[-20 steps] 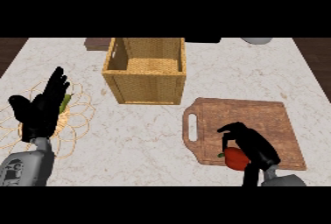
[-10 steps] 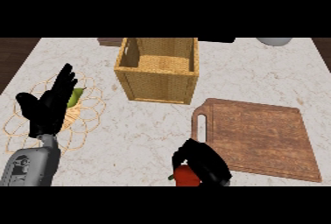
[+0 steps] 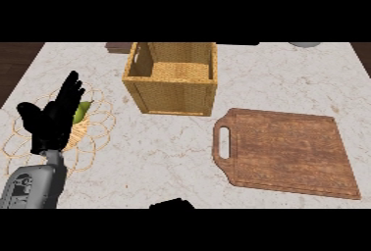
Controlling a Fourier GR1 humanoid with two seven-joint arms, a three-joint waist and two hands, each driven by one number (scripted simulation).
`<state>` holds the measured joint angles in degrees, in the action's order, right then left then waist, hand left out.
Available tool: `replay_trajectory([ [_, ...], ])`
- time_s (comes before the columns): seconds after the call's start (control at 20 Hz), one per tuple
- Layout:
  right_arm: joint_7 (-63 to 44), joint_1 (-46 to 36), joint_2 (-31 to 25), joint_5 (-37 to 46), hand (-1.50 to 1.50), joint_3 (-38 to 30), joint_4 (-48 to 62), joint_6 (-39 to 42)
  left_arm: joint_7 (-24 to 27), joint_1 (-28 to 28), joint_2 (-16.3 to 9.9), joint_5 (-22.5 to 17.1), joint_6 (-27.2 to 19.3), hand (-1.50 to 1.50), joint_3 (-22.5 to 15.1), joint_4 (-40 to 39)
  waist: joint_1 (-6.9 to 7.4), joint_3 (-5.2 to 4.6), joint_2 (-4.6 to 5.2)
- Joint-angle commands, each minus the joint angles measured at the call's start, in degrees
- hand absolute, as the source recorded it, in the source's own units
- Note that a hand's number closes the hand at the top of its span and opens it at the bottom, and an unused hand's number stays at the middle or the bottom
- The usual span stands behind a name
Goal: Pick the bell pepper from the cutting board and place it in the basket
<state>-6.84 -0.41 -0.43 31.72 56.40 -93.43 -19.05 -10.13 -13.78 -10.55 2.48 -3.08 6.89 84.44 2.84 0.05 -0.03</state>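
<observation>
Marble counter [image 3: 290,88]: right hand [image 3: 172,204] barely shows at bottom edge, pepper unseen.

You have one view only, from the robot's head, looking steeply down on the marble counter [image 3: 290,83]. It faces away from the robot's body: the forearms enter from the lower edge, the wicker basket [image 3: 172,78] sits toward the far side. The cutting board [image 3: 286,152] lies nearer, at your right. No second view shares the scene, so nothing can be cross-checked.
</observation>
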Motion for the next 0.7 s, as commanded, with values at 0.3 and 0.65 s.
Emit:
replay_trajectory([
  [0.3,-24.71,-16.97,0.34,2.72,1.5,8.73,-5.76,-17.62,-0.3,0.73,-0.59,-0.91,0.66,0.0,0.95,-0.14,-0.52,-0.21,-0.22],
  [0.65,-36.2,-31.27,0.38,0.29,1.5,1.87,-5.48,-25.74,-0.67,-0.25,-0.54,-0.25,0.86,0.0,0.13,-0.82,0.36,-0.26,-0.2],
])
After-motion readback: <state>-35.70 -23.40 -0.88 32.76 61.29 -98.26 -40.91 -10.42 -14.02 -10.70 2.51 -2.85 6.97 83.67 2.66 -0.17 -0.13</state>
